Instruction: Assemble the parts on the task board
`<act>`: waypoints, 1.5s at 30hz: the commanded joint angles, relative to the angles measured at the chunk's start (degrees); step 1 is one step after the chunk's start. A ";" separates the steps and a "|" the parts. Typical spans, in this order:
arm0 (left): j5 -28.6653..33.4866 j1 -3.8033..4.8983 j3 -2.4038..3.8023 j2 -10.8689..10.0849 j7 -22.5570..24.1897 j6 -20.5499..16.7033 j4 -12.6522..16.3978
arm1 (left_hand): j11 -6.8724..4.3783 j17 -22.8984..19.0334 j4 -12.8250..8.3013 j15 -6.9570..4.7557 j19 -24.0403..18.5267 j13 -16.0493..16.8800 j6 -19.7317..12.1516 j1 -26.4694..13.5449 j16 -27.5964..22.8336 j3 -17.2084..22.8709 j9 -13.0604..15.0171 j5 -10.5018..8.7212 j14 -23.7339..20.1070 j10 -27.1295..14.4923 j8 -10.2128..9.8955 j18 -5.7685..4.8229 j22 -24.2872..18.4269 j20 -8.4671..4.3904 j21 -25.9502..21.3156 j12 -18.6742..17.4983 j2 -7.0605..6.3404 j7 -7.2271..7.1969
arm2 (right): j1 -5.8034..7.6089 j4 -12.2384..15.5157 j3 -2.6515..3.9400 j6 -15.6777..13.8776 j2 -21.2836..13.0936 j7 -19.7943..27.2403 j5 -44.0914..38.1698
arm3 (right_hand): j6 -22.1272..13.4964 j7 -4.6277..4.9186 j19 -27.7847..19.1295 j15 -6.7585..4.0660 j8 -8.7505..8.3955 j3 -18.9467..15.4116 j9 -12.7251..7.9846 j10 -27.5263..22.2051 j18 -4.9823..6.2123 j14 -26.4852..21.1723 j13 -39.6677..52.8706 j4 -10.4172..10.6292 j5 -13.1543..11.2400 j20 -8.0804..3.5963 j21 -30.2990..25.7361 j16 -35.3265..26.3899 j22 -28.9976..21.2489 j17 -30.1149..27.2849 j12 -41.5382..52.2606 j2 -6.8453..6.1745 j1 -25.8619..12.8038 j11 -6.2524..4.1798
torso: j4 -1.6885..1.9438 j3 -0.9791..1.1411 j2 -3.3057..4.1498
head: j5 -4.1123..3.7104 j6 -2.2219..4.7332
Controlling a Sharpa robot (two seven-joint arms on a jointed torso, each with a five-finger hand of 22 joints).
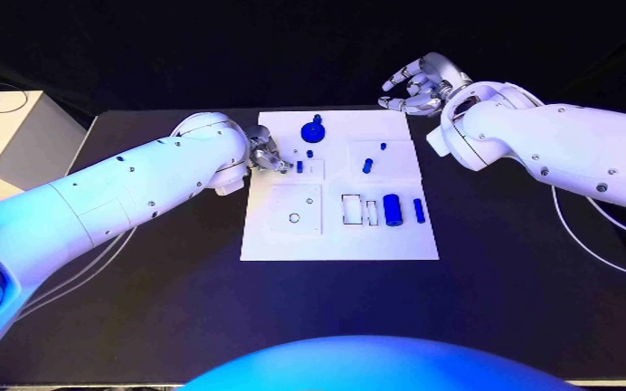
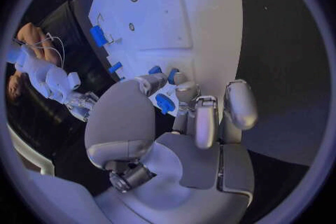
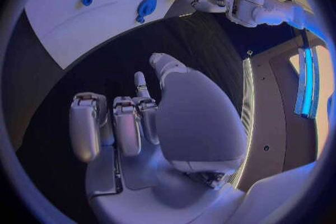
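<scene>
The table carries the white board at its middle. The left hand sits at the board's left edge, fingers curled beside small blue parts; whether it pinches one cannot be told. The right hand hovers off the board's far right corner, fingers curled, holding nothing.

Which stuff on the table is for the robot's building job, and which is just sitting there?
For the job:
task board
blue knob-shaped part
small blue parts
two blue cylinders
left hand, at the board's edge
right hand, off the board

Just lying about:
white box beside the table
cables
</scene>
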 commanded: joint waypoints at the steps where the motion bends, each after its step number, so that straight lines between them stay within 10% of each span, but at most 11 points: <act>1: 0.65 -0.71 -0.46 0.07 -0.68 2.84 -0.11 | -0.03 14.22 0.02 -0.12 0.18 -0.10 -0.08 -0.20 0.20 -0.82 -0.12 -0.16 5.67 -0.50 -0.25 -0.13 0.07 0.01 -0.15 0.26 0.64 0.30 | -0.02 0.05 0.01 0.39 0.01 0.50 -0.62 | -0.55 0.02 3.10 0.01 0.39 0.26 0.05 4.54 -0.11 5.49 13.85 0.10 0.24 0.13 -0.33 -0.30 7.77 13.06 -0.19 -0.09 -0.51 -0.05 | -0.01 0.01 0.02 | -0.03 -0.02; 27: 0.12 -0.74 -0.13 -1.54 -0.68 1.63 1.87 | 0.11 14.06 0.17 -0.03 0.14 -0.16 -0.12 -3.06 0.12 -7.88 -0.52 -0.05 5.61 -0.62 -0.44 -0.10 -0.03 0.09 -0.31 0.55 2.38 0.45 | -0.23 -0.03 0.01 0.41 -0.06 0.49 -0.62 | -0.55 0.02 3.10 0.01 0.39 0.26 0.05 4.54 -0.11 5.49 13.85 0.10 0.24 0.13 -0.33 -0.30 7.77 13.06 -0.19 -0.09 -0.51 -0.05 | 0.02 -0.01 0.01 | -0.21 0.23; 45: 0.32 -0.74 1.90 -2.84 -0.50 -0.76 3.94 | 0.12 14.13 0.15 -0.03 0.20 -0.22 -0.05 -5.10 0.15 -10.29 -0.46 -0.09 5.64 -0.59 -0.23 -0.11 0.03 0.10 -0.31 0.68 2.72 0.44 | -0.54 -0.16 0.01 0.51 -0.01 0.50 -0.62 | -0.63 0.00 3.09 0.01 0.42 0.40 0.08 4.51 -0.10 5.48 13.82 0.05 0.27 0.12 -0.38 -0.32 7.74 13.03 -0.22 -0.21 -0.62 -0.06 | -0.02 0.01 0.02 | -0.18 0.34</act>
